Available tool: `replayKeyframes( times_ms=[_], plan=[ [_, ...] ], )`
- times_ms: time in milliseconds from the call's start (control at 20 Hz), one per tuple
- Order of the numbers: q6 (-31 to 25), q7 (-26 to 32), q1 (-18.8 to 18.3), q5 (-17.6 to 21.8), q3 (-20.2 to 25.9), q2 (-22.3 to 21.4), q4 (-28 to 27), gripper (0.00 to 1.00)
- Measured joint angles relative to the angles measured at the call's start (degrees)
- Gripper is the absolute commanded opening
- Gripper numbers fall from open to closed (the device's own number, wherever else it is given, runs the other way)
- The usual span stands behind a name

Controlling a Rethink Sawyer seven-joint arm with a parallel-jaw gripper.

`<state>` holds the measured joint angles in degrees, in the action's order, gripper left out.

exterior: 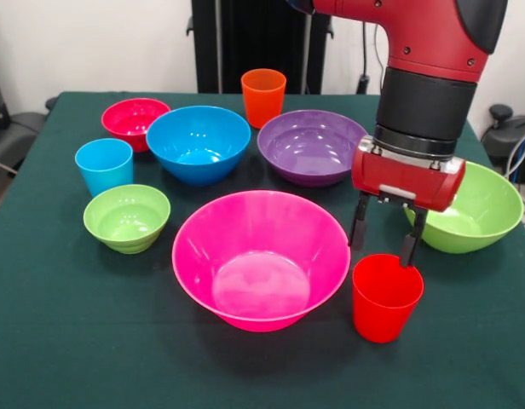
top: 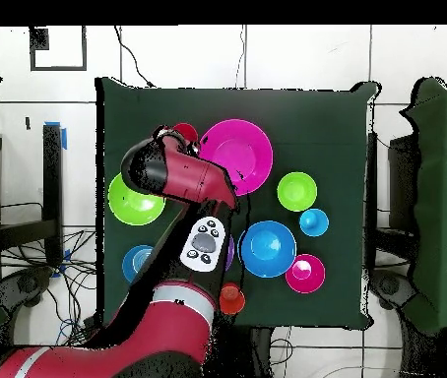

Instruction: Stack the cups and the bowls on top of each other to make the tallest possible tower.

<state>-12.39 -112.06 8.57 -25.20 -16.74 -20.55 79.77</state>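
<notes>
Red cup (exterior: 386, 296) sits just under the wide-spread gripper (exterior: 386, 242), whose right finger could tip it.

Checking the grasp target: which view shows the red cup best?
The front view: the red cup stands whole and upright beside the pink bowl, with the open gripper over its rim. In the overhead view the arm hides part of it.

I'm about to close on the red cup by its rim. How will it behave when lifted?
The red cup looks like thin glossy plastic, so probably light and a bit slippery. It stands upright and tapers to a narrow base, so a sideways nudge could tip it. The end effector is open with one finger over the rim; a wall pinch should hold.
</notes>
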Motion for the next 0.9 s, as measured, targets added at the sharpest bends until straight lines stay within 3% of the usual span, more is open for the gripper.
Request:
replayKeyframes(
  times_ms=[900],
  plan=[
    [-1.8, 0.0, 0.0, 0.0, -0.1, -3.9, 0.0, 1.00]
  ],
)
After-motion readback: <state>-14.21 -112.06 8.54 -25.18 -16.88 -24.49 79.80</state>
